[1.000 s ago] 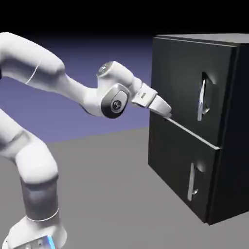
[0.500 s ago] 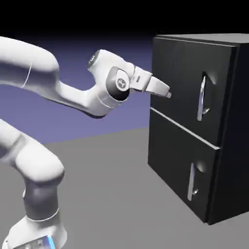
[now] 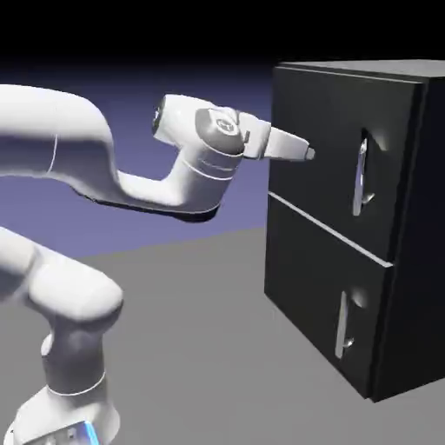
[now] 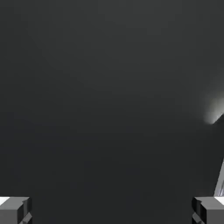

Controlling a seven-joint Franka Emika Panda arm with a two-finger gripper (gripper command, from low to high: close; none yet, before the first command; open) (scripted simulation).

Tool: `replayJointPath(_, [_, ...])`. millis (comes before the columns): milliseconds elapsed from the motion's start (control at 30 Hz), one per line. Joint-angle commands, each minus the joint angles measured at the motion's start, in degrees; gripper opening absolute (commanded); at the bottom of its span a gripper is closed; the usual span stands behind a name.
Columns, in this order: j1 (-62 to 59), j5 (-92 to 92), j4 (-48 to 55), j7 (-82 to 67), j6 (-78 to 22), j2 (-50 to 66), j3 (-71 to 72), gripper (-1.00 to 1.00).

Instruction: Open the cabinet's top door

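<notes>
Claw spread wide with nothing between its fingertips, it hangs at the end of the white arm, out in front of the big black cabinet. From where I stand, in the exterior view, the arm comes in from the left, and its bulky joints all lie to the left of the claw. The claw points rightward at the upper part of the cabinet; whether its tips touch the panel or stop just short, I can't tell.

Directly ahead of the claw is the top door, a flat black panel, shut as far as I can see. Just to the right of the claw, and reaching lower than it, the silver bar handle of that door stands upright, ungripped. The hand view is mostly dark panel, with a sliver of bright metal by its right edge, probably that same bar, so the claw looks off to one side of it. Lower down and also to the right of the claw sits the lower door, closed as well, with a handle of its own.

As for progress, I'd say only the approach is done, and that not quite. Left to do: bring the claw across to the upper bar, get hold of it or hook it, and swing the door outward until it stands open.
</notes>
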Motion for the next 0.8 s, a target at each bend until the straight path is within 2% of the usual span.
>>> replayJointPath(0, [0.8, -2.5, 0.4, 1.8, -0.1, -0.4, -1.0, 1.0])
replayJointPath(767, [19.8, -59.8, 9.3, 42.6, -3.2, -9.8, -23.0, 1.0])
